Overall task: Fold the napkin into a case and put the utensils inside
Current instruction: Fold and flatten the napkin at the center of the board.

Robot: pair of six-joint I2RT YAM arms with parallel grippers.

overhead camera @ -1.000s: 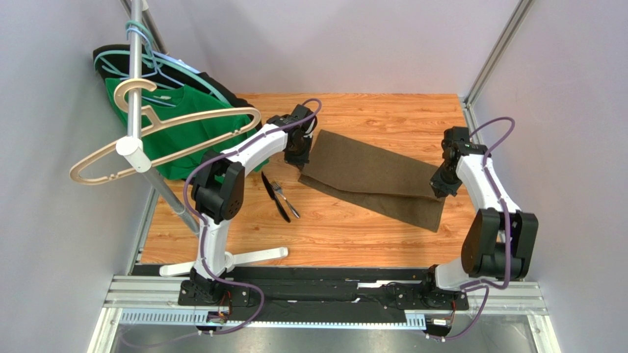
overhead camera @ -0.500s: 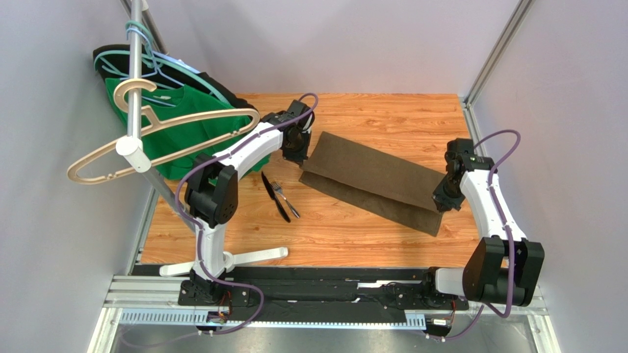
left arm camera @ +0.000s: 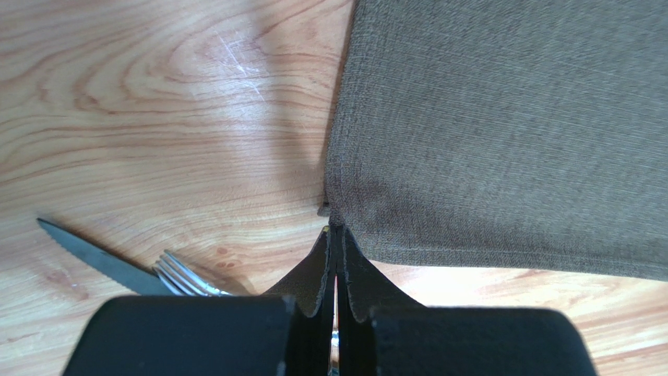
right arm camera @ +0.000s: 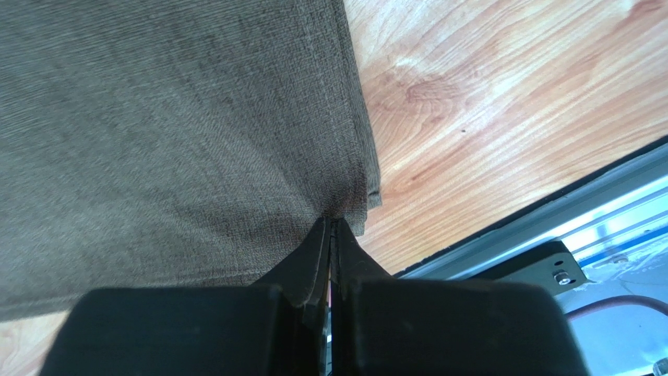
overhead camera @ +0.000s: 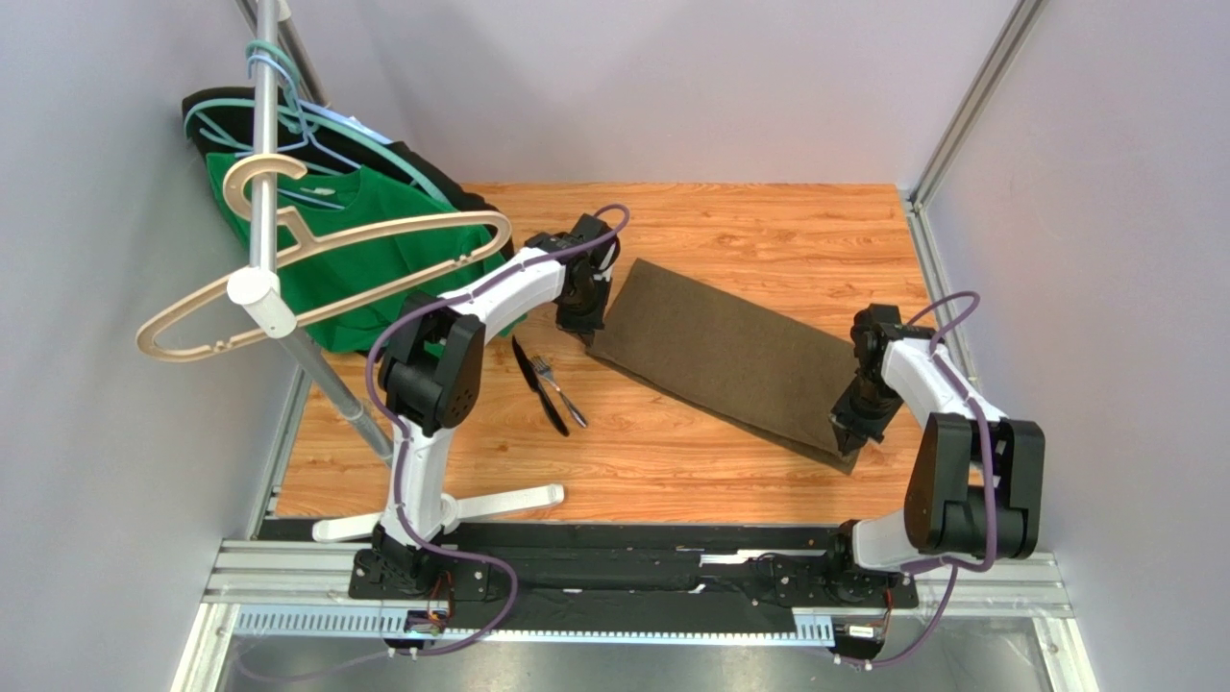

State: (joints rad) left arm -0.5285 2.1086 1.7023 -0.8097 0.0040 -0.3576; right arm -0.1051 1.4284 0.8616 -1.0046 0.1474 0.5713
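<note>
The 1 dark olive-brown rectangular cloth napkin [overhead camera: 722,361] lies doubled over as a flat, slanted band across the middle of the wooden table [overhead camera: 751,231], with 2 layers showing at its corners. The left gripper [left arm camera: 335,231] is clenched on its near left corner and the right gripper [right arm camera: 332,223] on its near right corner. The 2 slim utensils [overhead camera: 540,387], 1 knife [left arm camera: 86,251] and 1 fork [left arm camera: 182,276], lie on bare wood just left of the cloth, outside it.

The napkin [overhead camera: 722,358] lies on the table [overhead camera: 780,231]; the utensils [overhead camera: 537,384] lie just left of it; a shirt [overhead camera: 361,296] hangs back left
</note>
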